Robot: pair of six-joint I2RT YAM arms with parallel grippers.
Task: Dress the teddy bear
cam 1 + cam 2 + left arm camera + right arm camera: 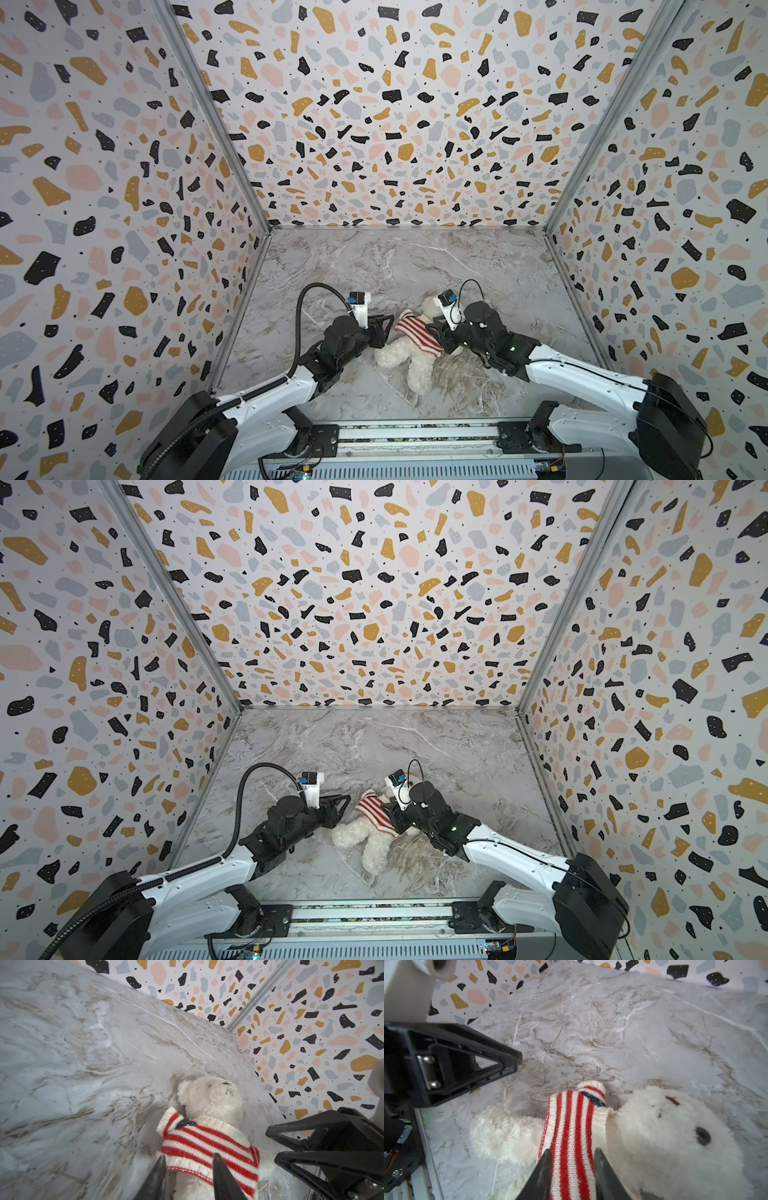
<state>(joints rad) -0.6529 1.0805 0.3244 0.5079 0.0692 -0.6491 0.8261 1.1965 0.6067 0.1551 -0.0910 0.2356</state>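
Observation:
The teddy bear [415, 368] lies on its back on the marble table [415, 266], head toward the back wall, in both top views. It wears a red-and-white striped sweater [415, 332] over its chest. My left gripper [388, 328] sits at one side of the sweater and is open, its fingers straddling the hem [187, 1164] in the left wrist view. My right gripper [438, 332] is at the opposite side, below the head [664, 1136], also open. Its fingers straddle the striped knit [571, 1122] with the fabric lying flat between them.
Terrazzo-patterned walls [374, 124] close in the table on three sides. A metal rail [415, 432] with the arm bases runs along the front edge. Bare marble stretches behind the bear toward the back wall.

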